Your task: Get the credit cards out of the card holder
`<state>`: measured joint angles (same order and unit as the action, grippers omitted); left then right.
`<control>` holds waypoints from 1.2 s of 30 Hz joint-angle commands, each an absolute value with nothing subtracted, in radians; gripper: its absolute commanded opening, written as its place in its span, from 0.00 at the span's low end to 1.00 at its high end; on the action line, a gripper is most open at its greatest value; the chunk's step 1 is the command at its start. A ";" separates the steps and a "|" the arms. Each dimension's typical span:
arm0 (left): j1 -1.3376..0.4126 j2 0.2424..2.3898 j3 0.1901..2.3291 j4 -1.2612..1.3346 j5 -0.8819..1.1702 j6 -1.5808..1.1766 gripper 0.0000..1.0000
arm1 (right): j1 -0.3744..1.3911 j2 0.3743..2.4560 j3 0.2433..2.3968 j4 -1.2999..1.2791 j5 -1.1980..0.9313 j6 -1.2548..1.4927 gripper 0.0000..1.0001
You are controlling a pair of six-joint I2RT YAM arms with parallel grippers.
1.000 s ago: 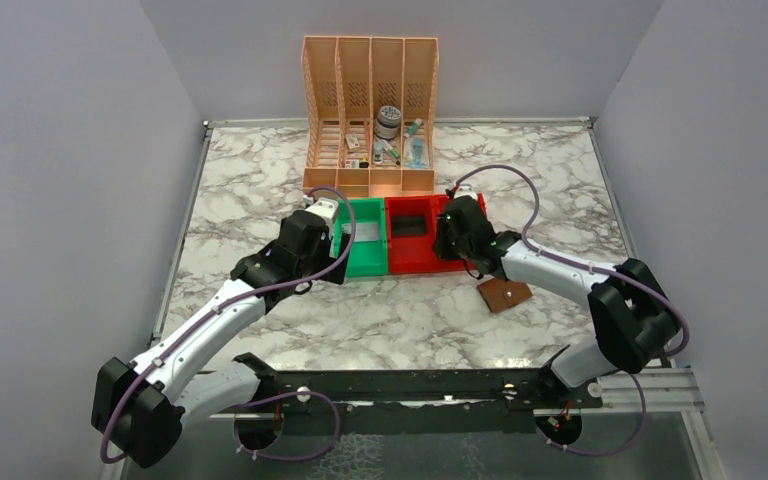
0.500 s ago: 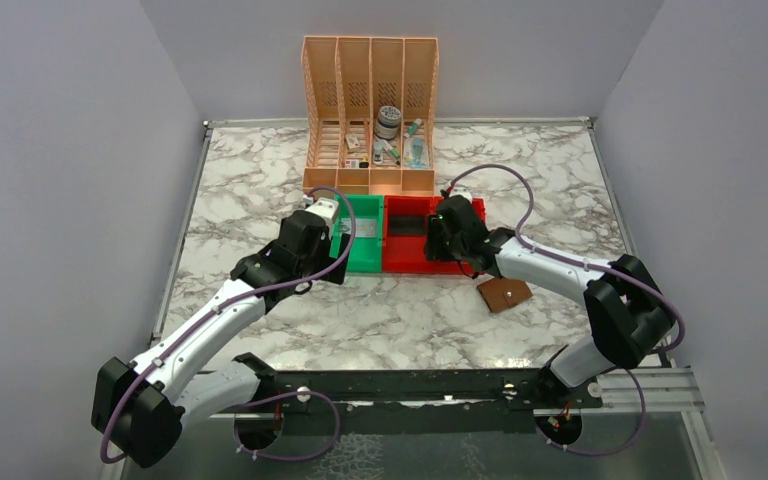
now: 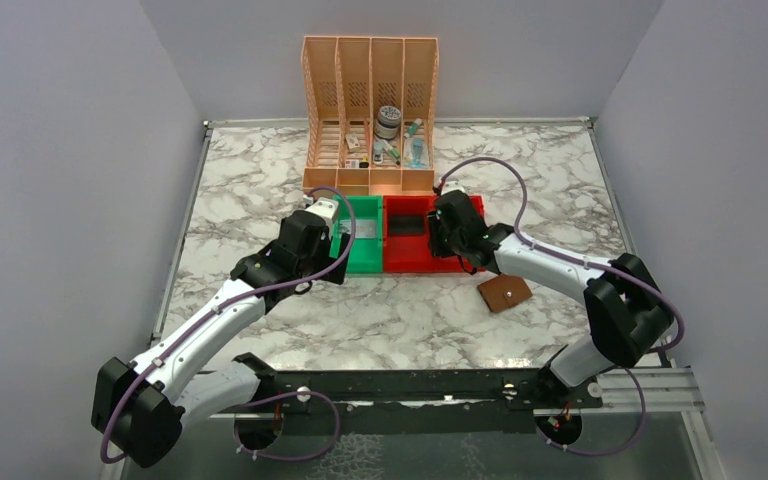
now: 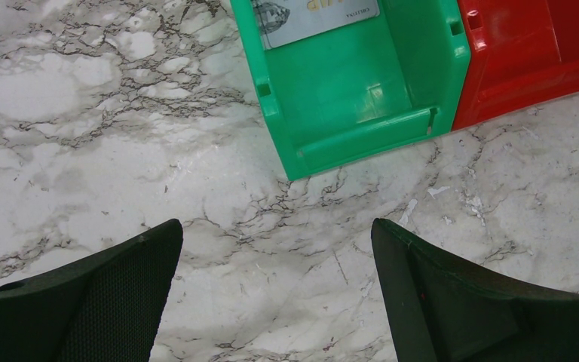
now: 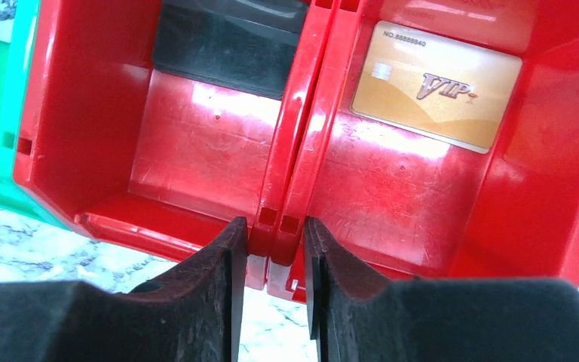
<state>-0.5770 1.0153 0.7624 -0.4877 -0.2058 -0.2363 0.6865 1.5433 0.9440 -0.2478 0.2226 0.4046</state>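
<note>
moved: right gripper [image 5: 273,226] has slid a little left and further in over the red bins. Left arm and card holder [image 3: 505,292] sit where they were.
left gripper [image 4: 275,226]: jaws spread wide and empty, over bare table [image 4: 83,113] just on the near side of the green bin [image 4: 362,98].
green bin: pale card [image 4: 313,13] lies flat at its far end.
left red bin [image 5: 196,143]: dark flat item [image 5: 230,45] at the far end. Can't tell whether it's a card.
right red bin [image 5: 392,204]: gold card [image 5: 436,83] lies flat on the floor, free of the pincer.
right gripper: jaws a narrow slit apart, no card between them, lined up with the twin walls where the red bins meet. Can't tell whether they pinch those walls or sit above them.
card holder: flat on the table, nearer than the red bins and to their right, beside the right forearm, well apart from both grippers. Can't see whether any cards are left inside.
step (my read): gold card is delivered; now close the right gripper on the twin walls where the red bins meet.
how: let go again before rising straight up, so the fingers don't snag the walls and drag the bins. Open wider before coming down on the holder.
handling: holder looks light and likely to skate on the marble. Pin it with the idle left gripper and pull the card along its slot.
</note>
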 commanded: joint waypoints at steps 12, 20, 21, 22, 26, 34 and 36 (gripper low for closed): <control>-0.573 1.017 0.769 -0.477 -0.210 -0.236 0.99 | 0.692 1.579 1.010 -0.263 0.282 0.287 0.27; -0.571 1.020 0.768 -0.477 -0.211 -0.236 0.99 | 0.692 1.581 1.015 -0.310 0.346 0.387 0.27; -0.571 1.021 0.769 -0.477 -0.210 -0.236 0.99 | 0.691 1.577 1.014 -0.318 0.357 0.403 0.27; -0.571 1.021 0.769 -0.476 -0.210 -0.236 0.99 | 0.692 1.574 1.013 -0.323 0.365 0.413 0.27; -0.571 1.027 0.769 -0.477 -0.204 -0.236 0.99 | 0.692 1.563 0.997 -0.341 0.395 0.463 0.27; -0.571 1.025 0.769 -0.476 -0.202 -0.236 0.99 | 0.692 1.577 1.012 -0.362 0.416 0.516 0.29; -0.571 1.024 0.769 -0.476 -0.202 -0.236 0.99 | 0.692 1.577 1.014 -0.359 0.414 0.506 0.30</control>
<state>-0.5770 1.0267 0.7624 -0.4877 -0.2054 -0.2363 0.6880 1.5768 0.9939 -0.3225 0.3664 0.4789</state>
